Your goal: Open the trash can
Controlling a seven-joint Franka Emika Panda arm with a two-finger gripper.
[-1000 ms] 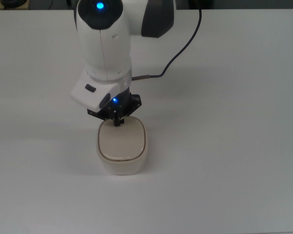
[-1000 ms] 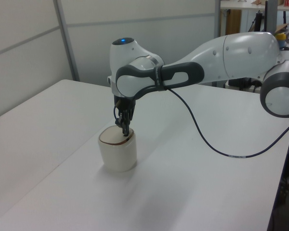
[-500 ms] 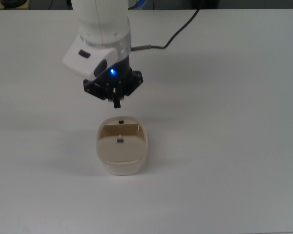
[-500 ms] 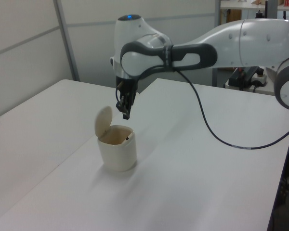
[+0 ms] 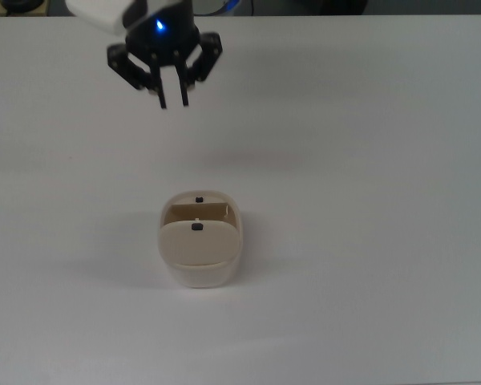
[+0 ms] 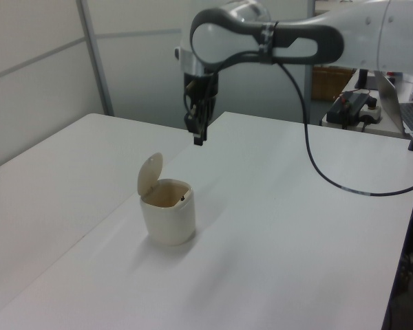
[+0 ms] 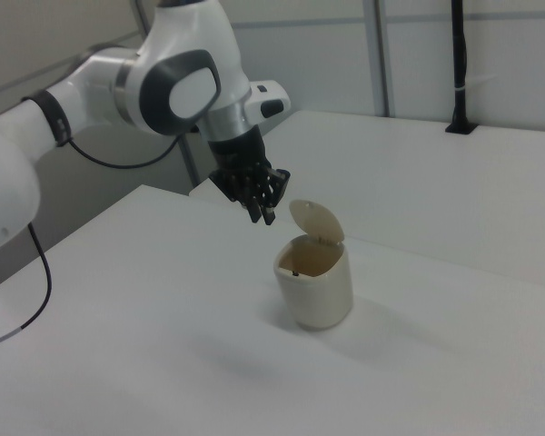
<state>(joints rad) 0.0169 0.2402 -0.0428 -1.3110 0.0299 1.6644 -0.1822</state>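
Item: trash can (image 5: 199,255), cream plastic, rounded-rectangle body, standing upright on the white table (image 5: 369,241). Lid (image 6: 150,174) raised on its hinge, tilted up and back; interior exposed. Small black button (image 5: 199,200) on the rim at the side nearest me in the top view; a second dark spot shows on the lid.

Item: my gripper (image 5: 174,103), held in the air well above and apart from the can, toward the top view's upper left. Fingers pointing down, a narrow gap between them, nothing held. Blue light on my wrist.

Item: black cable (image 6: 316,165), hanging from my arm above the table.
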